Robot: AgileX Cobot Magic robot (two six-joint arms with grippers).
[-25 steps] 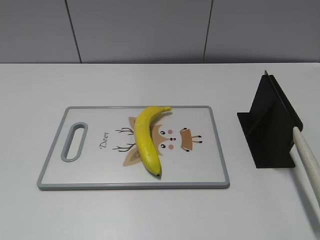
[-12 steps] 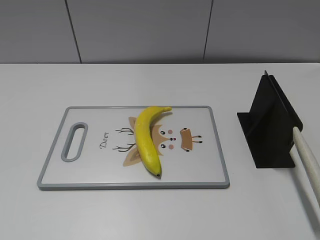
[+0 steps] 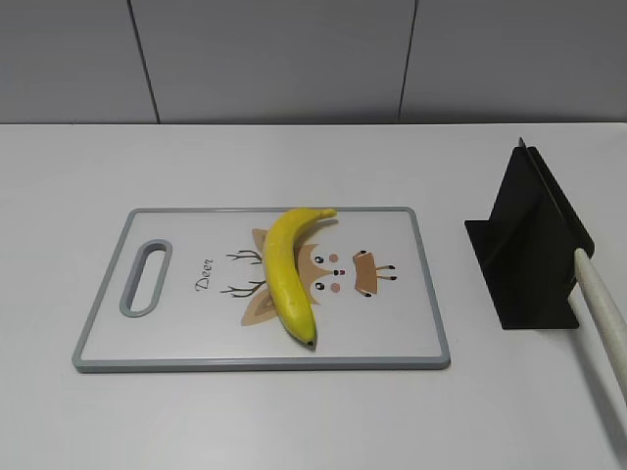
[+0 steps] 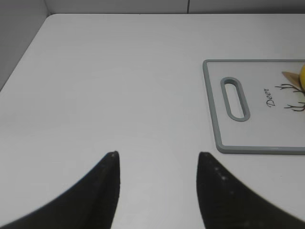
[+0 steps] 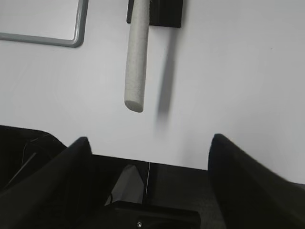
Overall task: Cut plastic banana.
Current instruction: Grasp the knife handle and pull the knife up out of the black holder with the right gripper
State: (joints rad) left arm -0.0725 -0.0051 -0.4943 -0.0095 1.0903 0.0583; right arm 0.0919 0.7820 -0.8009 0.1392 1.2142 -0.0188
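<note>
The plastic banana [image 3: 287,271] lies whole and yellow on the white cutting board [image 3: 411,294], stem at the far side, dark tip near the front edge. A sliver of it shows at the right edge of the left wrist view [image 4: 302,75]. A knife with a pale speckled handle [image 3: 604,323] sits in a black holder [image 3: 524,250] at the right; the handle also shows in the right wrist view [image 5: 136,57]. My left gripper [image 4: 157,157] is open and empty over bare table left of the board. My right gripper [image 5: 147,143] is open and empty near the table's front edge, short of the handle.
The cutting board has a grey rim, a handle slot [image 3: 145,277] at its left end and a deer print. A grey panelled wall [image 3: 294,59] stands behind the white table. The table's front edge [image 5: 152,162] runs under my right gripper.
</note>
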